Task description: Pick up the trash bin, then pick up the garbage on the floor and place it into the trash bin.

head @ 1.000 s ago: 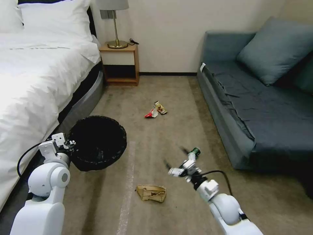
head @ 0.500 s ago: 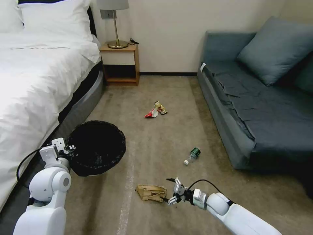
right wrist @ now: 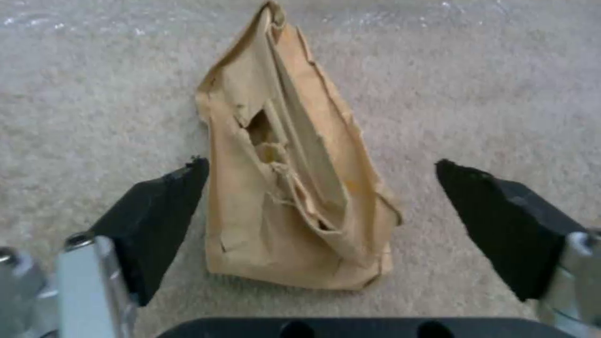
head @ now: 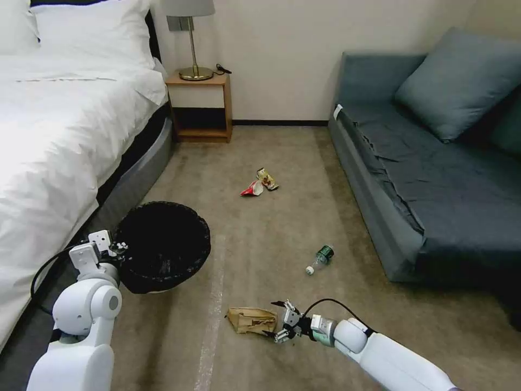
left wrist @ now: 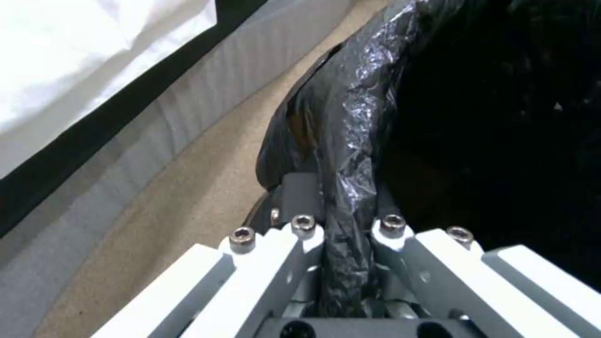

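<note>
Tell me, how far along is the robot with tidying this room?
The left gripper is clamped on the trash bin rim, holding it. The right gripper, jaws open, straddles the brown paper bag without gripping. The bottle and wrappers lie on the carpet.

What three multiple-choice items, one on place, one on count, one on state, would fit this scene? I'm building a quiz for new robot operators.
1. Where is the brown paper bag?
A. on the sofa
B. on the carpet, by the right gripper
C. inside the bin

2. How many litter pieces lie on the floor?
A. two
B. four
C. seven

3. What is the left gripper doing?
A. clamping the trash bin by its rim
B. hanging open
C. holding the bottle

Answers: 1 B, the open fingers straddle the bag on the carpet. 2 B, bag, bottle and two wrappers. 3 A, the black liner is pinched between its fingers.
</note>
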